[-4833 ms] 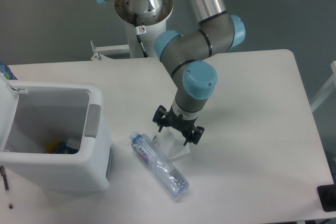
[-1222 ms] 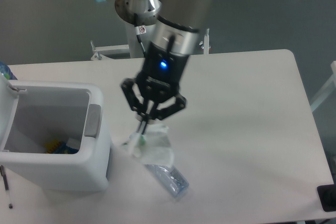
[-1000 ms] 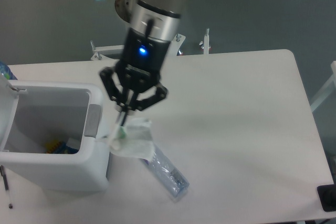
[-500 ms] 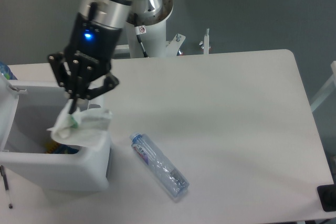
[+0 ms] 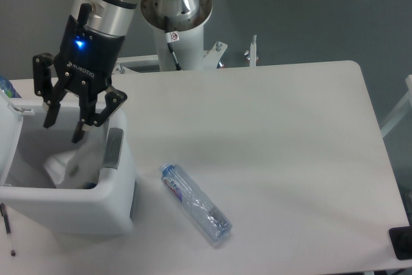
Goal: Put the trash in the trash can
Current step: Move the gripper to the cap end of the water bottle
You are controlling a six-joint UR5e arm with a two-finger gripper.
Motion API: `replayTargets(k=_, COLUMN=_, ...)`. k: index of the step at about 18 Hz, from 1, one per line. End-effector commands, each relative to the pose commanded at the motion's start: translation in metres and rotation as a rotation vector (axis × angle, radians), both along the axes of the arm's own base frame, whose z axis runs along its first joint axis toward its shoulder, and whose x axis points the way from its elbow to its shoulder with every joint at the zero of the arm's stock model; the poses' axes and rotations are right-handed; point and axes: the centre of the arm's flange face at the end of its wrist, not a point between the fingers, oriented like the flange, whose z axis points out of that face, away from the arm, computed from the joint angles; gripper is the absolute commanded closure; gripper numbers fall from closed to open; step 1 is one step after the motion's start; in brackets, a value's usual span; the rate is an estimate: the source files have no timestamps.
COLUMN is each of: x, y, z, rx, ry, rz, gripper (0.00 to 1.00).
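Observation:
The trash shows as two pieces. A crushed clear water bottle with a bluish label lies on the white table, right of the trash can. A crumpled white wrapper sits inside the trash can, a boxy white bin with a grey tab on its rim. My gripper hangs over the bin's opening with its fingers spread open. The wrapper is just below the right fingertip; whether they still touch is unclear.
The bin's lid stands hinged up at the far left. The robot's base pedestal rises behind the table. A metal bracket sits at the back edge, and a black object at the front right corner.
My gripper carried the wrapper from the table beside the bottle, leftward over the bin. It has opened, and the wrapper has dropped into the bin. The bottle has not moved.

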Motion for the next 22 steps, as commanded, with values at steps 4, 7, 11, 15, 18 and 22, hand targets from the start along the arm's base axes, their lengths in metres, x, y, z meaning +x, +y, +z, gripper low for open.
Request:
replayTargets(k=4, x=-0.013, y=0.004, z=-0.007, rx=-0.009, ry=-0.017, rz=0.024, gripper=0.00)
replayTargets(k=7, x=-0.056, y=-0.004, z=-0.024, rx=-0.044, ry=-0.082, rz=0.141, gripper=0.00)
replayTargets(k=11, x=-0.107, y=-0.007, z=-0.052, rx=-0.081, ry=-0.116, rz=0.213, gripper=0.00)
replayTargets(k=15, x=-0.153, y=-0.012, z=-0.088, rx=-0.132, ry=-0.178, rz=0.303, gripper=0.00)
replayTargets(k=18, x=-0.179, y=-0.013, z=-0.117, rx=-0.190, ry=-0.189, rz=0.360, gripper=0.00)
replayTargets(k=22, x=-0.219, y=0.003, z=-0.140, rx=-0.231, ry=-0.243, rz=0.478, gripper=0.00)
